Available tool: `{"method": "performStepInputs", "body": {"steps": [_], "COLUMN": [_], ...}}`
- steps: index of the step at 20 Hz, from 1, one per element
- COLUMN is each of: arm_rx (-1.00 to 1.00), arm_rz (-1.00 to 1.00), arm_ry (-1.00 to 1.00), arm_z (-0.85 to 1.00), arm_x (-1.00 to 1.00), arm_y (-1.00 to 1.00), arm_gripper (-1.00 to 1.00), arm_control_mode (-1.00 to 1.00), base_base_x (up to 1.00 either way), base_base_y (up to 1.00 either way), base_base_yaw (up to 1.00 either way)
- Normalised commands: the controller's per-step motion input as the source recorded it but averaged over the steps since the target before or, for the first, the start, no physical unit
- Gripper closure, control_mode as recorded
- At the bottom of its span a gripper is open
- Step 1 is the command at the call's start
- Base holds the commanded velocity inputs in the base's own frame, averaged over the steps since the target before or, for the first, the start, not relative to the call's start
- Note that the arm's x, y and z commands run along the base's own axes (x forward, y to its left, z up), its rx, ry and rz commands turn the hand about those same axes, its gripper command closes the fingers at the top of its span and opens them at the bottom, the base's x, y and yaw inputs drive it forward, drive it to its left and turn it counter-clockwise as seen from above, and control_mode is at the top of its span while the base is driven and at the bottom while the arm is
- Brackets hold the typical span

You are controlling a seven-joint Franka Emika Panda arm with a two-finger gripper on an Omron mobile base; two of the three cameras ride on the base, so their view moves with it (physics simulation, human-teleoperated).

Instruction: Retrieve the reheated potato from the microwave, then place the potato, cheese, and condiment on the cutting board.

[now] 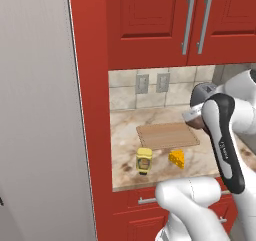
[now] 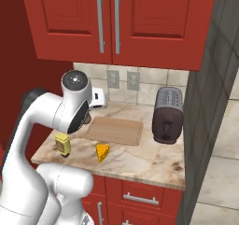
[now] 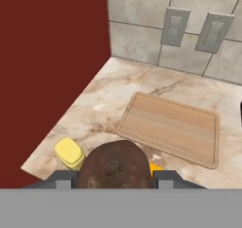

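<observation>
My gripper (image 3: 116, 179) is shut on the potato (image 3: 118, 164), a rough brown lump wedged between the two fingertips at the bottom of the hand view. It hangs above the counter's front, short of the cutting board (image 3: 170, 127), a light wooden board that is bare. The yellow condiment (image 1: 144, 160) bottle stands in front of the board's left corner, and the cheese (image 1: 176, 158) wedge lies to its right. From the right side the board (image 2: 114, 130), condiment (image 2: 63, 144) and cheese (image 2: 102, 152) show again, with my arm partly covering the hand. The microwave is out of view.
A dark toaster (image 2: 167, 114) stands on the counter to the right of the board. A red cabinet side (image 3: 52, 80) walls the counter's left end. Two outlets (image 3: 175, 27) sit in the tiled backsplash, and red upper cabinets (image 2: 112, 18) hang overhead.
</observation>
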Motion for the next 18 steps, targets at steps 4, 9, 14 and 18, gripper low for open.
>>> {"method": "performStepInputs", "body": {"steps": [4,9,14,18], "arm_rx": [0.0,0.0,0.0,0.0], "arm_rz": [0.01,0.02,0.01,0.02], "arm_ry": [0.01,0.02,0.1,0.15], "arm_z": [-0.3,-0.37,-0.39,-0.4], "arm_x": [0.42,0.43,0.45,0.47], "arm_y": [0.03,0.01,0.01,0.05], "arm_gripper": [1.0,1.0,1.0,1.0], "arm_control_mode": [-1.0,-1.0,-1.0,-1.0], "base_base_x": [0.0,0.0,0.0,0.0], "base_base_y": [0.0,0.0,0.0,0.0], "base_base_yaw": [0.0,0.0,0.0,0.0]}}
